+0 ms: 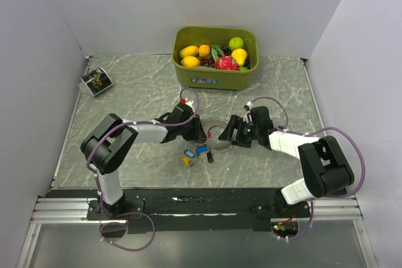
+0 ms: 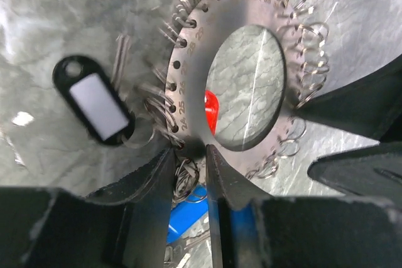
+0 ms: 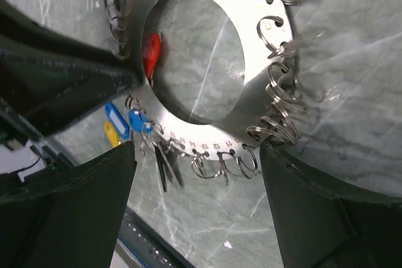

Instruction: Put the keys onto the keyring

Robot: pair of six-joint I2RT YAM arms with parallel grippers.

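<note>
The keyring (image 1: 217, 131) is a flat grey metal disc with a big round hole, numbered holes and many small split rings along its rim (image 2: 195, 61) (image 3: 248, 101). My left gripper (image 1: 202, 133) (image 2: 190, 152) is at its left edge. The jaws are narrowly parted around a tangle of small rings, and contact is unclear. My right gripper (image 1: 227, 133) (image 3: 196, 155) stands open, straddling the opposite rim. A red key (image 2: 211, 110) (image 3: 152, 54) shows through the hole. Blue (image 1: 202, 150) (image 3: 137, 119), yellow (image 1: 187, 160) (image 3: 111, 133) and black (image 2: 97, 106) keys lie by the near rim.
A green bin (image 1: 215, 76) of toy fruit stands at the back centre, close behind both grippers. A small black-and-white card (image 1: 96, 81) lies at the back left. White walls enclose the marbled table on three sides.
</note>
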